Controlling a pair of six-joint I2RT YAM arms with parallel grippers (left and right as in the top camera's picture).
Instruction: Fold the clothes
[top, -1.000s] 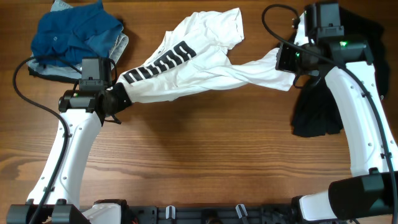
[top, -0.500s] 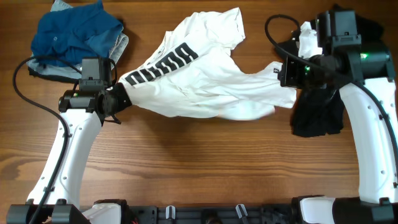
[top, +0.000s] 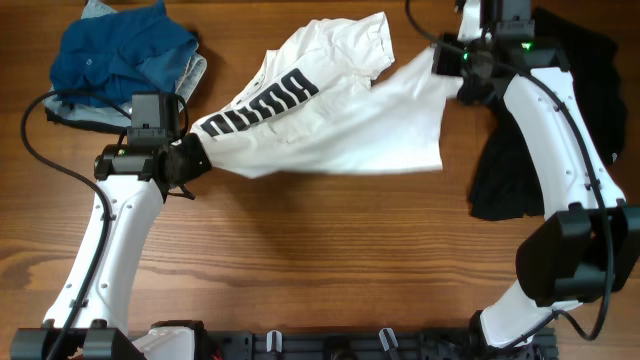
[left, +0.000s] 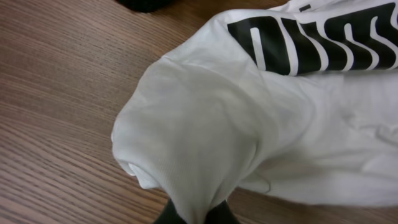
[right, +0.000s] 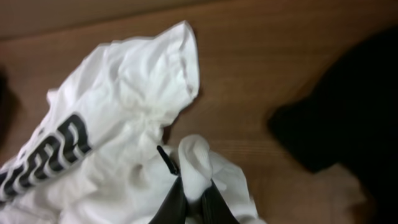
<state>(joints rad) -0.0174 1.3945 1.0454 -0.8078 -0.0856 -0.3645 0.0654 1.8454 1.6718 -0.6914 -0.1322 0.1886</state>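
So I'm watching left gripper (top: 188, 160) and right gripper (top: 452, 62) both pinching one white black-lettered fabric T-shirt (top: 330, 125); one blue fabric garment (top: 115, 55) and one black fabric tee (top: 495, 185) are lying aside.

1. Your counter (top: 320, 270) is brown wood, with the grain running from left to right.
2. At its far left corner you have a heap of clothes: a blue piece (top: 120, 55) lies on top, and a grey piece (top: 196, 72) shows at the heap's right edge.
3. Across the far middle lies a white T-shirt (top: 330, 125) with black block lettering. Its near edge is blurred, so you cannot tell whether that part touches the wood.
4. At the far right a black garment (top: 500, 190) lies crumpled, just beside the shirt.
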